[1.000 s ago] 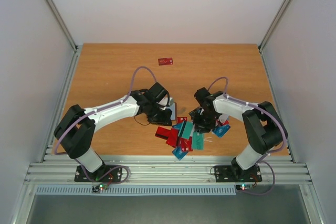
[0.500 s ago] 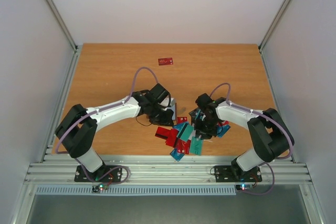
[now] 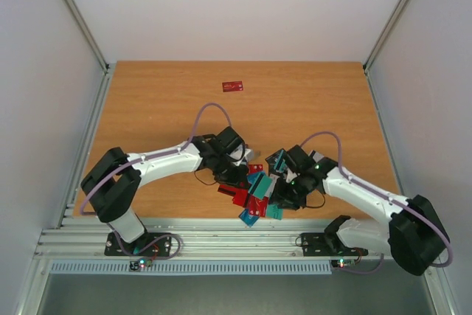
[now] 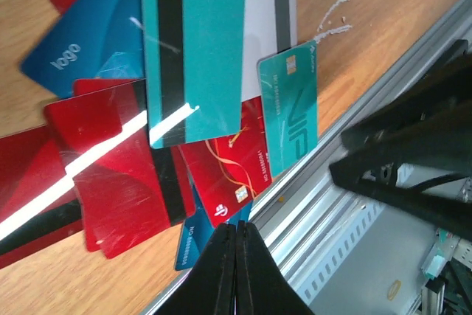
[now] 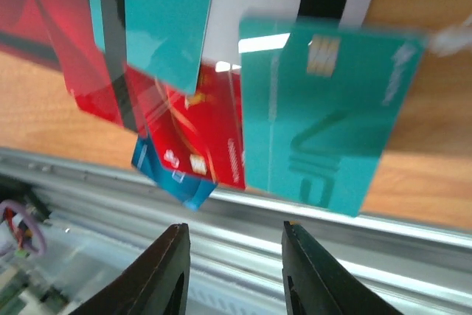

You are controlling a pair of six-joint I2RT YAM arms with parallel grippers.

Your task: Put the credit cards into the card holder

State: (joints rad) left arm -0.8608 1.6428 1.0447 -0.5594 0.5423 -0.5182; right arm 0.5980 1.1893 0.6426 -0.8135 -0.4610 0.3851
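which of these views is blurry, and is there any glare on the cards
Right wrist view: blurred throughout; the teal chip card has soft edges and its print cannot be read. Left wrist view: sharp, but a white glare streak crosses the red card and the teal striped card. Top external view: evenly lit and in focus, though the cards are too small for detail.

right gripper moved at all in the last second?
Yes. The right gripper has come toward the near aluminium rail in the top view, and sits open over the near edge of the credit cards.
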